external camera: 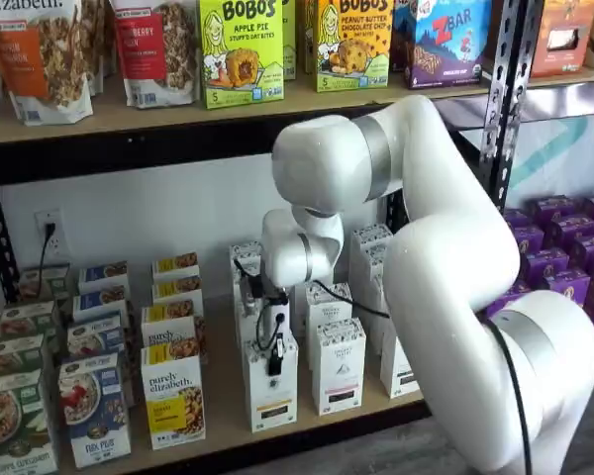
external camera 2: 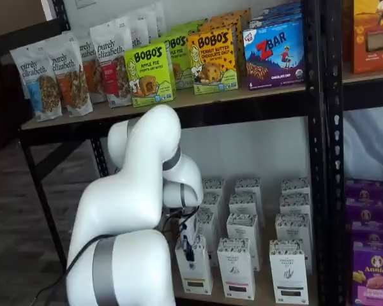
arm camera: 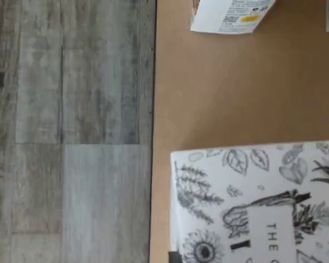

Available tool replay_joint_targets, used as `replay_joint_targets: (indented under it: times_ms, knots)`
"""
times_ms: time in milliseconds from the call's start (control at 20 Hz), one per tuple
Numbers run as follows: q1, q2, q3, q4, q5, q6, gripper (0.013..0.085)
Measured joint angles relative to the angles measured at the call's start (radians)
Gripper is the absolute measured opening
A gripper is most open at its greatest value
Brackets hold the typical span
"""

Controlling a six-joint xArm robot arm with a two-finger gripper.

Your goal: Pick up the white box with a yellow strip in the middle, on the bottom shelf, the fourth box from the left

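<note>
A tan bottom shelf surface (external camera: 218,435) holds rows of boxes. At its front stands the white box with a yellow strip (external camera: 270,384). The gripper (external camera: 274,358) hangs against it; its opening cannot be told. Identical boxes crowd behind; purely elizabeth boxes (external camera: 173,401) stand left.

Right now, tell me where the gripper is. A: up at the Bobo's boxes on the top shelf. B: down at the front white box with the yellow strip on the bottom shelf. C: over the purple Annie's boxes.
B: in a shelf view the gripper hangs against the front white box with the yellow strip, on the bottom shelf.
</note>
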Motion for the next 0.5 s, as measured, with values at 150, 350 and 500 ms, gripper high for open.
replay_joint_targets:
  times_ms: [150, 350, 500]
  knots:
    - [0.0, -0.016, 0.017, -0.001, 0.004, 0.001, 0.049]
    - [0.002, -0.047, 0.053, 0.01, 0.009, -0.007, 0.049]
    - [0.008, -0.078, 0.096, 0.021, -0.003, -0.012, 0.049]
